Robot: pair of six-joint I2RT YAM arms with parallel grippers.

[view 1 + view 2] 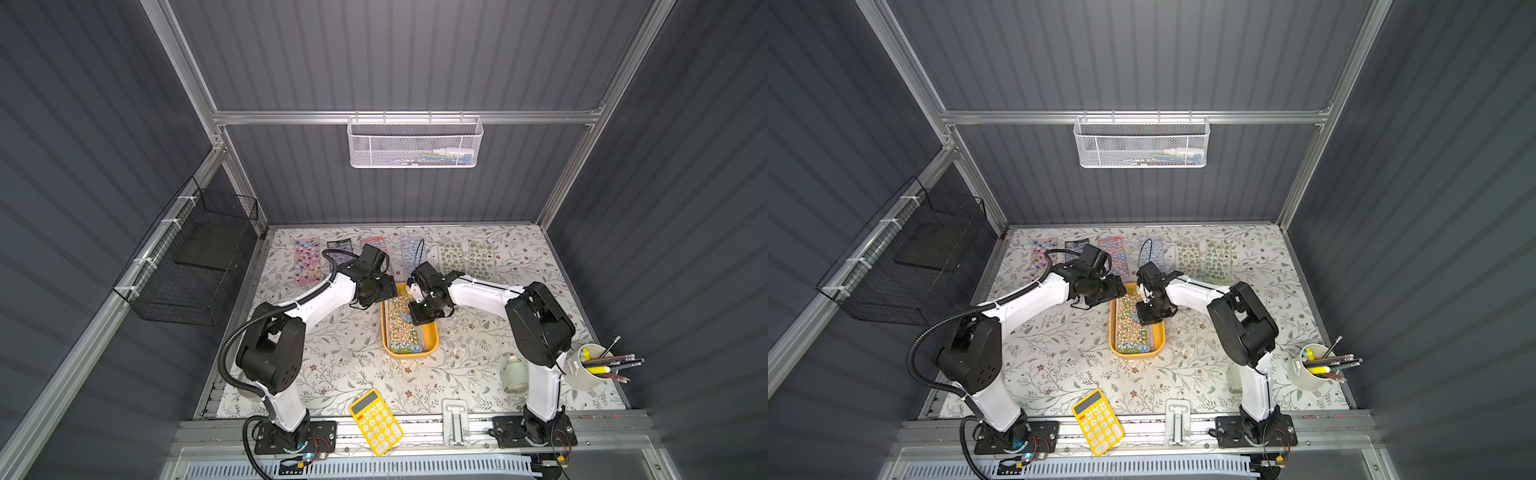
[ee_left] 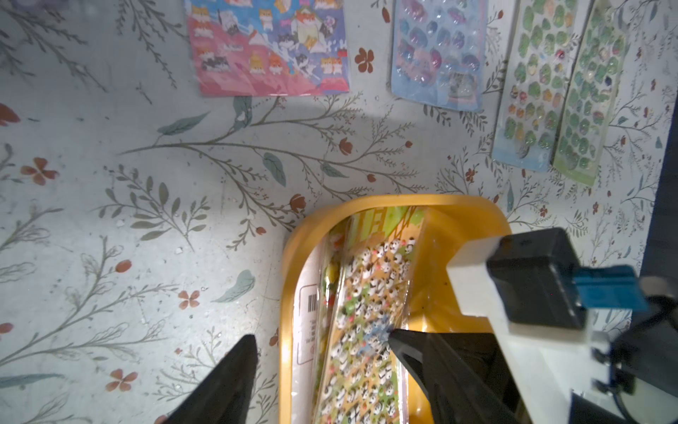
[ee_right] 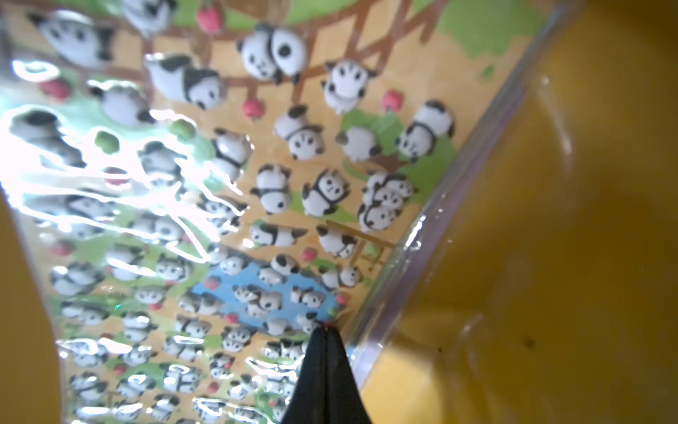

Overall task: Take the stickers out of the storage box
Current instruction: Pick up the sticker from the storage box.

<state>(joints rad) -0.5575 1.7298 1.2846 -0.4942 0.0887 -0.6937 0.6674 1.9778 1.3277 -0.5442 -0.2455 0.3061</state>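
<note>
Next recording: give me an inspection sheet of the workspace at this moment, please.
Surface: floral table cover, a few small specks.
Job's things: storage box mid-table, panda sheet topmost in it; six sticker sheets in a row along the far edge.
Clutter: yellow calculator, pencil cup, white bottle.
Grippers: left gripper open, one finger either side of the box's wall; right gripper shut, tip on the panda sheet.
Cables: black hose along the left arm; black cable looping at its base.
Surroundings: white mesh basket on the back rail; black wire basket on the side wall.
</note>
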